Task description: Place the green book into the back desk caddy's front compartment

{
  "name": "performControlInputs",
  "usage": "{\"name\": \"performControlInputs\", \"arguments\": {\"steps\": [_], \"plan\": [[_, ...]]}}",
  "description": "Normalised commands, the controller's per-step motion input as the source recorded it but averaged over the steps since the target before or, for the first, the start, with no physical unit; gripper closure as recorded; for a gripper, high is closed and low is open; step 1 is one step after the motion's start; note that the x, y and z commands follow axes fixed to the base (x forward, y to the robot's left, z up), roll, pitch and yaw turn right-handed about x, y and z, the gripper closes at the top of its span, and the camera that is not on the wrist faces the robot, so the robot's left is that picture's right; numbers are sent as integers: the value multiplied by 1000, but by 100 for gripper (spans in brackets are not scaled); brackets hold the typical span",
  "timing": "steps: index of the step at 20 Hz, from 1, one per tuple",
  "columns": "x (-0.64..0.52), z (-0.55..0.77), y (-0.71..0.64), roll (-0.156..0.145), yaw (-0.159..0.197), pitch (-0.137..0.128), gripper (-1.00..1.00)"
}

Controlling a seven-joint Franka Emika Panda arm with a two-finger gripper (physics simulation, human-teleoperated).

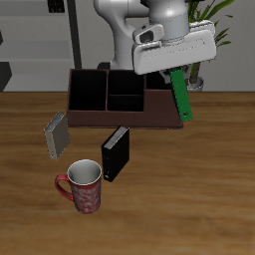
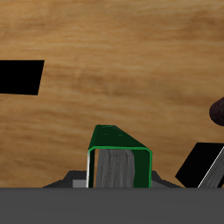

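The white two-finger end effector (image 1: 175, 68) grips the thin bright green hardcover book (image 1: 180, 97) by its upper end, fingers closed on its covers. The book hangs tilted above the wooden table (image 1: 189, 189), beside one end of the long dark reddish-brown desk caddy (image 1: 95, 117), clear of its small black-lined front compartment (image 1: 127, 102).

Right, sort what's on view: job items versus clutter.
Job:
- green book, held in the gripper
- back desk caddy
- its front compartment

Clutter:
- black book
- grey book
- red mug
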Motion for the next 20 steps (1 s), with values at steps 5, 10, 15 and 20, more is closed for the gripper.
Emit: {"name": "performControlInputs", "arguments": {"steps": [5, 10, 15, 20], "plan": [[-387, 119, -101, -35, 47, -24, 100], [-443, 85, -48, -8, 55, -20, 100], [-397, 42, -101, -12, 65, -2, 100], [-351, 5, -110, -19, 47, 23, 100]]}}
